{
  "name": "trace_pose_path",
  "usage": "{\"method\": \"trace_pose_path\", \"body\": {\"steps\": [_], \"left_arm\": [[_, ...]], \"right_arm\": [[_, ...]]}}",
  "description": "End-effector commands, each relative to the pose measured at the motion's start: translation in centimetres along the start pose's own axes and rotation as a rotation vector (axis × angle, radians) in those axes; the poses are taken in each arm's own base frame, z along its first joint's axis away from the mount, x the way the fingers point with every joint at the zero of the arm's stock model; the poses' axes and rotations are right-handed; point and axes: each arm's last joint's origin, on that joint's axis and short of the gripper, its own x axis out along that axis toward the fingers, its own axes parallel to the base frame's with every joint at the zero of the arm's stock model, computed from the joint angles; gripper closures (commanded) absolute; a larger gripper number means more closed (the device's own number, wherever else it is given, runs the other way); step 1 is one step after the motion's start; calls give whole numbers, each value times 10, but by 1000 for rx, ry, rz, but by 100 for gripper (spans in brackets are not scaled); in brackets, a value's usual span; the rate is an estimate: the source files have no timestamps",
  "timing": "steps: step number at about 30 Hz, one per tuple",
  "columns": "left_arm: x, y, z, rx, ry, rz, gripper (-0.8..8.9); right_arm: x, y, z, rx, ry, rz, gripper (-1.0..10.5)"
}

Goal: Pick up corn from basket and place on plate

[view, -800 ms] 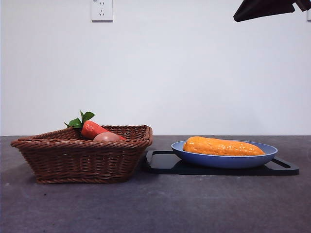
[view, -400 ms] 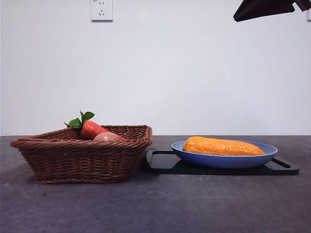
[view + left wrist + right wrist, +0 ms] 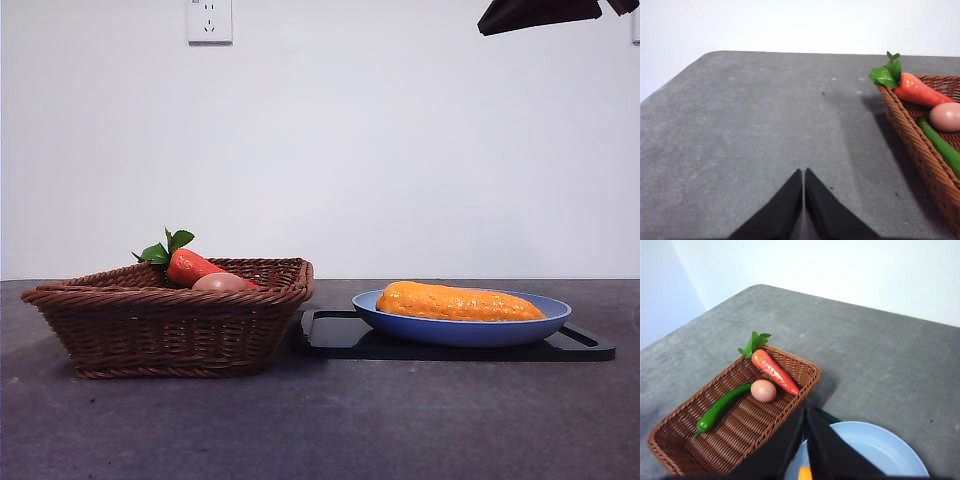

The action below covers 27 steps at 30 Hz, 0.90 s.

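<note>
Looks like a lab or test bench setup, not anyone's kitchen: bare grey table (image 3: pixel 330 430), blank white wall (image 3: pixel 330 140), and just a wall socket (image 3: pixel 209 20) up around 11 o'clock. The food is glossy plastic toys, staged in a wicker basket (image 3: pixel 170 325) and on a blue plate (image 3: pixel 462 331) over a black tray (image 3: pixel 340 336).
</note>
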Motion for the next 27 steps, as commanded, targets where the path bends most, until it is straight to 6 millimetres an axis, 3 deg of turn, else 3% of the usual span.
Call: {"method": "trace_pose_path", "body": {"steps": [1, 15, 22, 27], "left_arm": [[2, 1, -9, -9, 38, 4, 806], [2, 1, -9, -9, 38, 4, 806], [2, 1, -9, -9, 38, 4, 806], [2, 1, -9, -8, 38, 4, 806]], "right_arm": [[2, 0, 1, -12, -5, 2, 945], [-1, -1, 2, -38, -9, -24, 945], [-43, 11, -1, -168, -98, -172, 945], [-81, 22, -35, -187, -192, -255, 945]]}}
